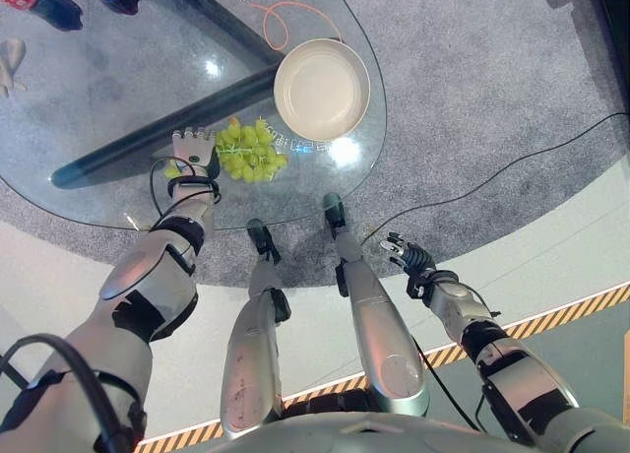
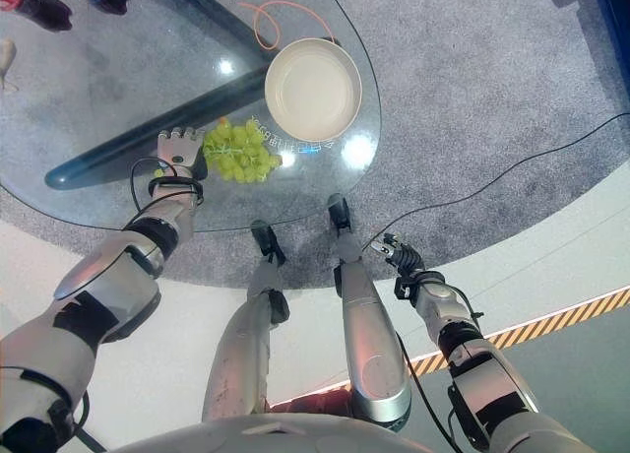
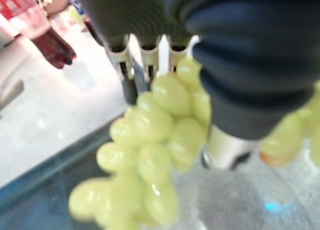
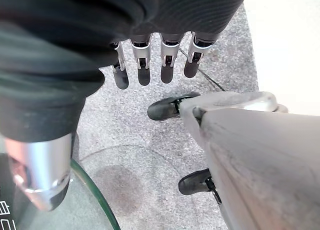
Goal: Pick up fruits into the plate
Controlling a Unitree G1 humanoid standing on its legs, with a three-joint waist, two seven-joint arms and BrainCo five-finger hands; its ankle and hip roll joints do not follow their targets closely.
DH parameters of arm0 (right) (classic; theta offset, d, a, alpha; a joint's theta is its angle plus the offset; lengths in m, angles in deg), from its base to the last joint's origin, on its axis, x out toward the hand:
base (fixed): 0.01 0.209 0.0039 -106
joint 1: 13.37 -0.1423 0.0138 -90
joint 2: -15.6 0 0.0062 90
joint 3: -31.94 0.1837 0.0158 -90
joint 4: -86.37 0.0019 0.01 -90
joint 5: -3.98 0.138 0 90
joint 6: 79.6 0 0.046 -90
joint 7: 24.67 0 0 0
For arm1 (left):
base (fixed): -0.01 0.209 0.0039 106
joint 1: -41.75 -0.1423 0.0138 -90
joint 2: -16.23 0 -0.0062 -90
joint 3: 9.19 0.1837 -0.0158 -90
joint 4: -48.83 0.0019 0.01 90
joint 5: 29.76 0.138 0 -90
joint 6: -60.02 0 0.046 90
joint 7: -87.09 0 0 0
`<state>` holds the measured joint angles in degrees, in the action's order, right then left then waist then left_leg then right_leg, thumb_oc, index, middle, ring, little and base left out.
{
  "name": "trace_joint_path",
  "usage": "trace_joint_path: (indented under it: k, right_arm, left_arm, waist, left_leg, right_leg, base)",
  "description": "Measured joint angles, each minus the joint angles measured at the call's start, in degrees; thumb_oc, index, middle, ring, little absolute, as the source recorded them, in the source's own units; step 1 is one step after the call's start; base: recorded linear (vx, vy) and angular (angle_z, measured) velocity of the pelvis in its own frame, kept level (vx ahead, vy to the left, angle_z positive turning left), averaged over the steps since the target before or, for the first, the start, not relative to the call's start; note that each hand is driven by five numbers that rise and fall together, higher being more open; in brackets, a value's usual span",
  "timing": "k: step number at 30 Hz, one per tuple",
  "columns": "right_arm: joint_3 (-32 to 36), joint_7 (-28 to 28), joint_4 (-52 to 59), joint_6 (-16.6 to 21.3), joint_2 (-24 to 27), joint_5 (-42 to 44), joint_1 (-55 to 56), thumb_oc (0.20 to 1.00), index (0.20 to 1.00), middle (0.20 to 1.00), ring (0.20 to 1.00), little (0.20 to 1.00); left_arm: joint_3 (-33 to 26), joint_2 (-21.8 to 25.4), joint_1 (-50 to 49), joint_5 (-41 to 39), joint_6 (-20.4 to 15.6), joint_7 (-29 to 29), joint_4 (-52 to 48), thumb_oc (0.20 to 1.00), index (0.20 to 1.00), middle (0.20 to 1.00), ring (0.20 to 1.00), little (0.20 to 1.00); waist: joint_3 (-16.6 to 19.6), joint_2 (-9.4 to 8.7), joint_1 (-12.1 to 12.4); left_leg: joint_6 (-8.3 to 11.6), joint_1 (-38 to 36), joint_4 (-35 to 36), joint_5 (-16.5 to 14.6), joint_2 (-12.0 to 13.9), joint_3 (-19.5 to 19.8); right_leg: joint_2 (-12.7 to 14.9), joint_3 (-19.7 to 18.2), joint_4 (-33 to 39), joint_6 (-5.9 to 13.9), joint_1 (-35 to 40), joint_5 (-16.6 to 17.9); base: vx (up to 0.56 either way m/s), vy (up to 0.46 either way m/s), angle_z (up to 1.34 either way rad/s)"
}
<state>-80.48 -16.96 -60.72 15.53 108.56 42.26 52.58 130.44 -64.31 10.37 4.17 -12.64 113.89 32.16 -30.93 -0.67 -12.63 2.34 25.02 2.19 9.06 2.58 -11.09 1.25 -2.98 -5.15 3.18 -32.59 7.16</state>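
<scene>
Left eye view shows the plate bare near the surface's right edge, so nothing is delivered yet. The grapes, a loose bunch of pale green, glossy oval berries, lie on the glass between the plate and the left robot hand. That hand hovers just beside the bunch, fingers straight, gripping nothing. Grasping, lifting and placing are all left. The right robot hand hangs relaxed off the surface.
</scene>
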Motion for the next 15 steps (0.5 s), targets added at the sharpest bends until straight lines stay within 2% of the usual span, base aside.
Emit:
trace_joint_path:
  k: [9, 15]
  right_arm:
    - [0.0, 0.0, 0.4, -0.1, 0.0, 1.2, -0.1, 1.0, 1.0, 1.0, 1.0, 1.0]
    - [0.1, 0.1, 0.4, 0.0, 0.0, 1.2, -0.2, 1.0, 1.0, 1.0, 1.0, 1.0]
  left_arm:
    - [-0.1, 0.0, 0.1, 0.0, -0.1, 1.0, 0.6, 0.2, 0.2, 0.2, 0.2, 0.2]
    - [-0.1, 0.1, 0.0, 0.0, -0.2, 1.0, 0.7, 0.2, 0.2, 0.2, 0.2, 0.2]
  waist:
    - [0.1, -0.16, 0.0]
    - [0.6, -0.99, 0.0]
  left_leg:
    - [-0.01, 0.9, -0.8, 0.0, 0.0, 0.1]
    - [-0.02, 0.9, -1.0, 0.0, 0.0, 0.1]
  right_leg:
    - [0.0, -0.1, -0.9, 0.0, -0.9, 0.0]
    - [0.0, -0.2, -1.0, 0.0, -0.9, 0.0]
  base:
    - [0.0, 0.0, 0.0]
    - [0.0, 0.0, 0.0]
